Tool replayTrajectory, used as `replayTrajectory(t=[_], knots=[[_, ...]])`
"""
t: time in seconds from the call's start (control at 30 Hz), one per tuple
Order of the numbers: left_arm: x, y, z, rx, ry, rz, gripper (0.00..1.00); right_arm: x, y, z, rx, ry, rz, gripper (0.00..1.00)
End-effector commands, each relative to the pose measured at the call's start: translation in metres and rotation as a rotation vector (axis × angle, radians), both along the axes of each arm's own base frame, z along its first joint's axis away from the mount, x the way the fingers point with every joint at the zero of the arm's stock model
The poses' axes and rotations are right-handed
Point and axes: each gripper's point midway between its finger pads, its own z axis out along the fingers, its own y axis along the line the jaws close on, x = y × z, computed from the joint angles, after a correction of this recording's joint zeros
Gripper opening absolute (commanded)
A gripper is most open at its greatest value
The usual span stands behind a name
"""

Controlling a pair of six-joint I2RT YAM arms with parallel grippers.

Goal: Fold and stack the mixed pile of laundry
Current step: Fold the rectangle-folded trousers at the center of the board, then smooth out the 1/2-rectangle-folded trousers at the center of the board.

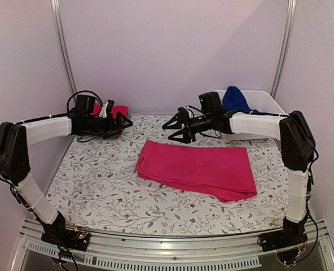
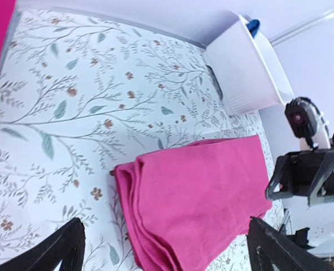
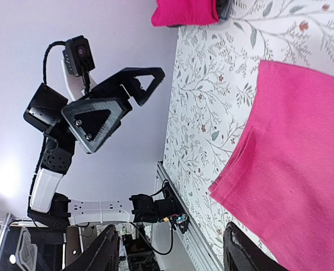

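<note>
Currently holding nothing, with left gripper [image 1: 123, 121] and right gripper [image 1: 171, 130] both spread beyond the folded pink garment [image 1: 198, 168] lying flat on the floral cloth [image 1: 99, 180]. Could snag one loose layer when gripping, dragging the fold open.

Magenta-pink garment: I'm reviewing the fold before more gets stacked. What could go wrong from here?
The magenta-pink garment lies askew, its layered edges fanned at one end; anything stacked on it may sit crooked. The blue garment pokes out of the white tub; pulling it out might drag the tub.
</note>
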Motion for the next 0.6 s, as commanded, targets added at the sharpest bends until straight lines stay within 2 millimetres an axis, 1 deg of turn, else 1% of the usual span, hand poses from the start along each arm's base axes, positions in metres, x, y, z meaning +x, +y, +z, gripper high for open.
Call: replayTrajectory(t=[0.0, 0.03, 0.07, 0.1, 0.17, 0.2, 0.23, 0.27, 0.33, 0.37, 0.4, 0.57], knots=[[-0.023, -0.072, -0.002, 0.072, -0.028, -0.187, 1.00, -0.011, -0.066, 0.006, -0.097, -0.102, -0.054, 0.61], [-0.028, -0.091, -0.005, 0.074, -0.026, -0.227, 1.00, -0.020, -0.081, -0.005, -0.140, -0.087, -0.056, 0.61], [-0.033, -0.108, -0.007, 0.072, -0.021, -0.262, 1.00, -0.028, -0.093, -0.009, -0.164, -0.083, -0.058, 0.61], [-0.037, -0.125, -0.010, 0.069, -0.018, -0.296, 1.00, -0.036, -0.104, -0.022, -0.191, -0.080, -0.048, 0.61], [-0.048, -0.155, -0.023, 0.087, -0.004, -0.354, 1.00, -0.052, -0.123, -0.042, -0.227, -0.063, -0.045, 0.61], [-0.055, -0.167, -0.033, 0.101, 0.011, -0.378, 1.00, -0.060, -0.133, -0.048, -0.237, -0.062, -0.044, 0.61], [-0.060, -0.174, -0.045, 0.113, 0.034, -0.393, 1.00, -0.066, -0.142, -0.057, -0.241, -0.050, -0.048, 0.60], [-0.065, -0.178, -0.058, 0.121, 0.065, -0.403, 1.00, -0.072, -0.151, -0.069, -0.248, -0.032, -0.050, 0.60], [-0.071, -0.176, -0.082, 0.127, 0.118, -0.397, 1.00, -0.082, -0.168, -0.090, -0.249, -0.003, -0.059, 0.60], [-0.075, -0.172, -0.093, 0.132, 0.138, -0.389, 1.00, -0.086, -0.177, -0.099, -0.237, 0.018, -0.069, 0.60], [-0.078, -0.166, -0.103, 0.139, 0.157, -0.383, 1.00, -0.096, -0.186, -0.114, -0.241, 0.054, -0.075, 0.60], [-0.095, -0.127, -0.154, 0.192, 0.282, -0.328, 1.00, -0.128, -0.217, -0.163, -0.263, 0.199, -0.117, 0.60]])
